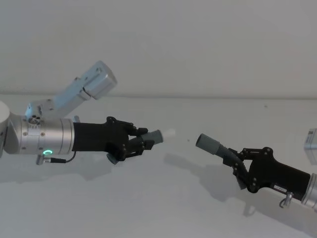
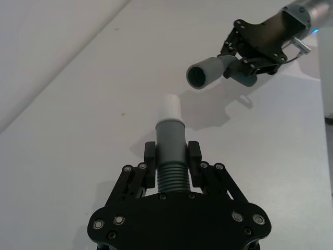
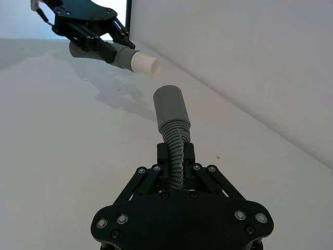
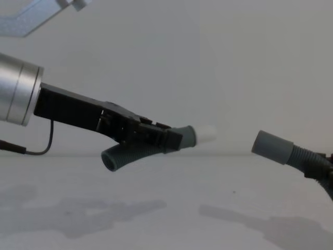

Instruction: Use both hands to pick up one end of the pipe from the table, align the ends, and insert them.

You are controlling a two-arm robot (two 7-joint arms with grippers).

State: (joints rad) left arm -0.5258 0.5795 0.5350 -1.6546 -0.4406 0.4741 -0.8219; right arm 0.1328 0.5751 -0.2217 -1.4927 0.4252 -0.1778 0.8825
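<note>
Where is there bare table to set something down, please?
The table lies bare below both grippers and beyond to the wall. Crowded: between the white-tipped hose in the left gripper and the socket hose in the right gripper.
</note>
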